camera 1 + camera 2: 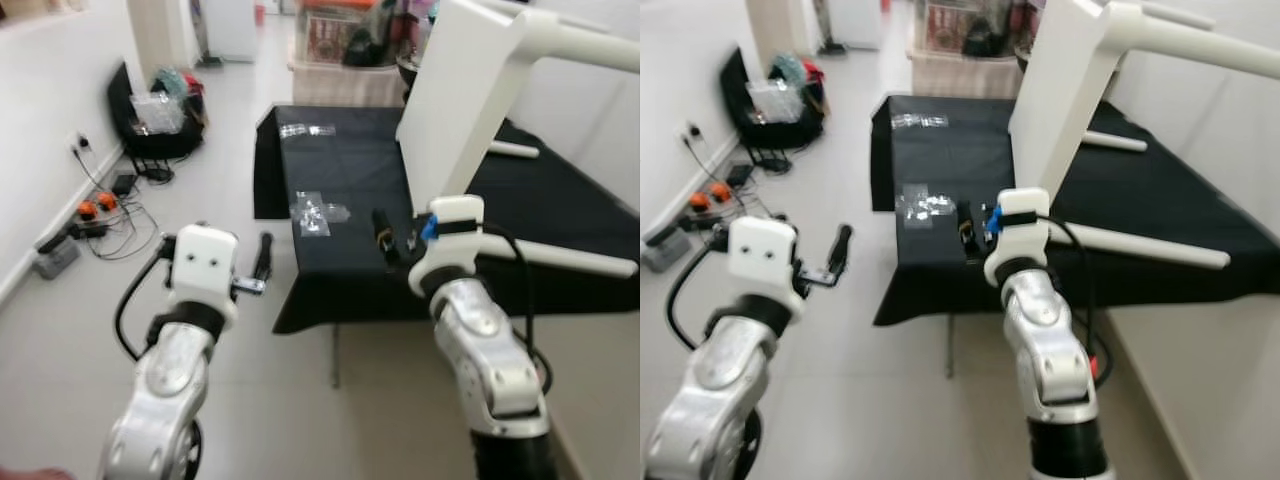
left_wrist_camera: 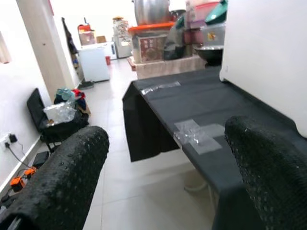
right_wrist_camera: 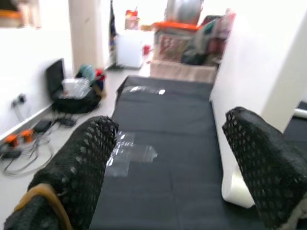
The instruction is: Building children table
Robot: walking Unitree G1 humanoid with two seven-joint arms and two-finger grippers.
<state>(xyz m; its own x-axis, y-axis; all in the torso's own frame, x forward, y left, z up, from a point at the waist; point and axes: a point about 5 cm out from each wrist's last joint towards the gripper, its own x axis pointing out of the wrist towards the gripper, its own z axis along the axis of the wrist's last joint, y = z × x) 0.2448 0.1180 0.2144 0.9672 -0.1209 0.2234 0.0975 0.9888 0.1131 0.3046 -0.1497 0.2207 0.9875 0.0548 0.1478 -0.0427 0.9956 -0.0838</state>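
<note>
A white children's tabletop [image 1: 450, 100] stands tilted on edge on the black-clothed table [image 1: 340, 170], with four white legs [image 1: 580, 45] fixed to it and pointing right. Two of these legs [image 1: 570, 258] [image 1: 515, 150] lie on the cloth. Clear tape is stuck near the table's front left corner, and more tape is stuck farther back. My right gripper [image 1: 396, 240] hovers open over the front edge, just right of the near tape, holding nothing. My left gripper [image 1: 262, 258] is open over the floor, left of the table.
A black case with clear bags [image 1: 155, 110] leans on the left wall. Cables and orange plugs [image 1: 95, 215] lie on the floor by the wall. Boxes and containers [image 1: 340, 40] are stacked behind the table. Pale tiled floor [image 1: 230, 180] runs along the table's left side.
</note>
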